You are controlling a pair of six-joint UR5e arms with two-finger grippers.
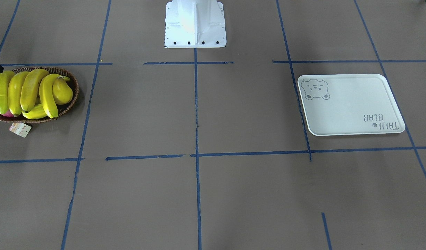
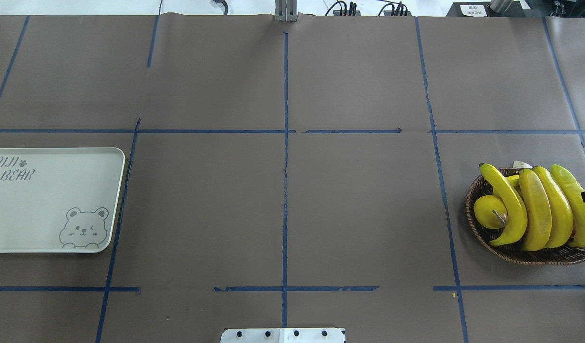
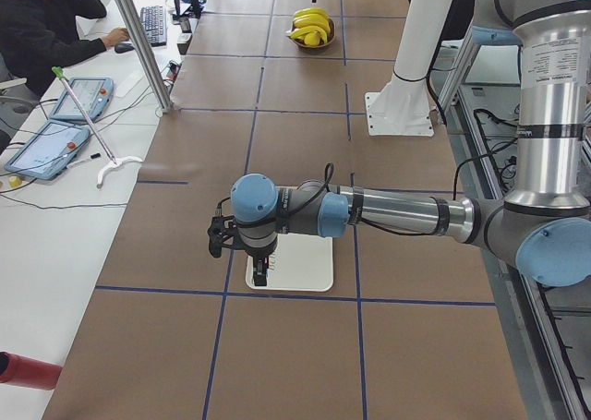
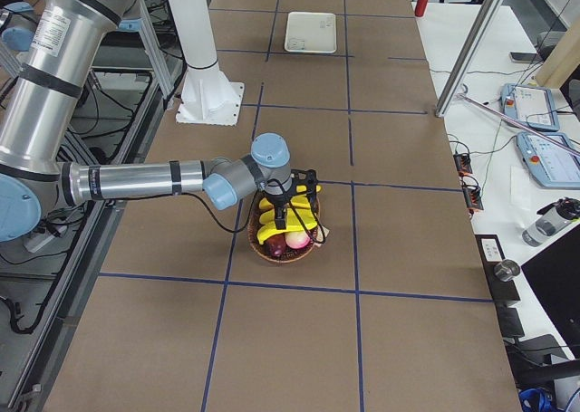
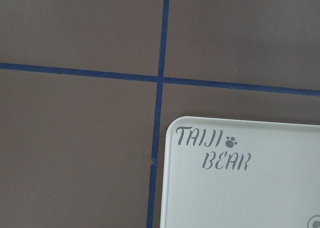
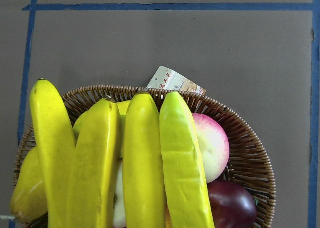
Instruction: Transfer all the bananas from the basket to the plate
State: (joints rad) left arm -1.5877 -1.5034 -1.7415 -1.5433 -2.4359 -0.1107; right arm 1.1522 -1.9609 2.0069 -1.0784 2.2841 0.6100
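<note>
Waiting on the first pick: finds four bananas (image 2: 538,209) side by side on top of a fifth in the basket (image 2: 516,257), well apart from the bare plate (image 1: 351,104). Hangs the right claw (image 4: 284,218) above them, left claw (image 3: 261,272) over the plate's corner; cannot tell either's opening. Calls for descending squarely. Brown-papered, blue-taped table (image 2: 359,209); desks (image 3: 37,240) beside.

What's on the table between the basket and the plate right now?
Nothing. In the overhead view, only brown table paper crossed by blue tape lines separates the basket from the plate.
</note>
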